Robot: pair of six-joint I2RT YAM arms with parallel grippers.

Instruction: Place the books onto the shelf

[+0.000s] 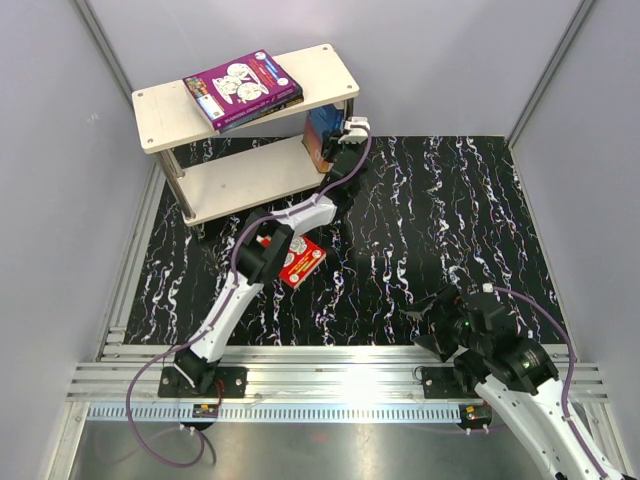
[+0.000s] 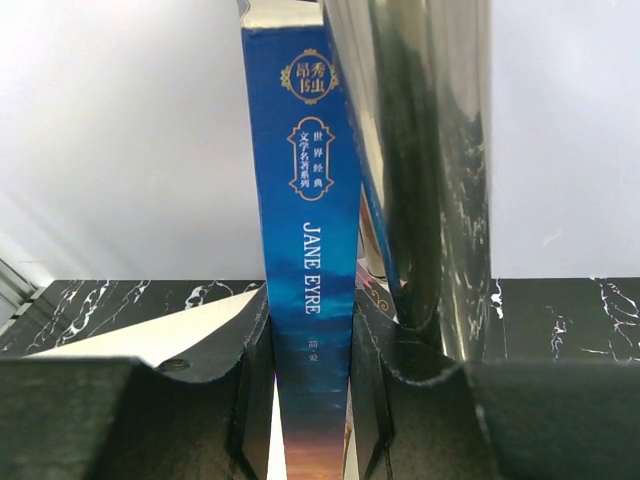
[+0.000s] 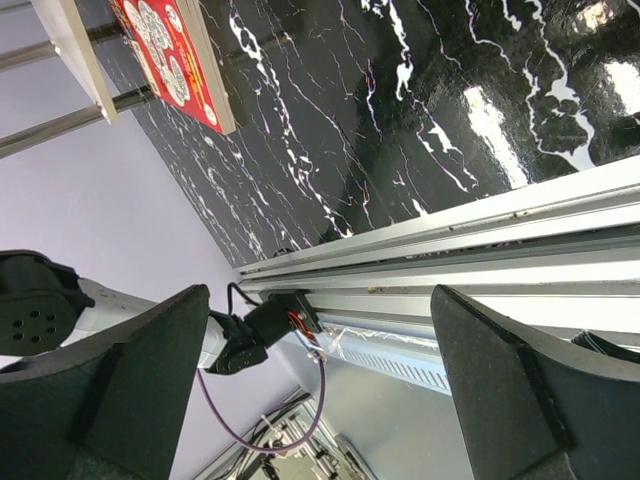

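Observation:
The shelf (image 1: 165, 110) stands at the back left. On its top board lies the purple book (image 1: 240, 85), stacked on a dark book (image 1: 268, 107) of which only an edge shows. My left gripper (image 1: 345, 135) is shut on the blue book (image 1: 322, 138), which stands upright at the right end of the lower board (image 1: 240, 180). In the left wrist view the blue book's spine (image 2: 305, 250) is pinched in my left gripper (image 2: 310, 330), beside a silver post (image 2: 440, 150). The red book (image 1: 302, 262) lies flat on the table. My right gripper (image 1: 432, 318) hangs open and holds nothing.
The black marbled tabletop (image 1: 450, 220) is walled by pale panels on three sides. An aluminium rail (image 1: 340, 375) runs along the near edge. In the right wrist view my right gripper (image 3: 320, 300) looks over the rail (image 3: 480, 260) towards the red book (image 3: 165, 55).

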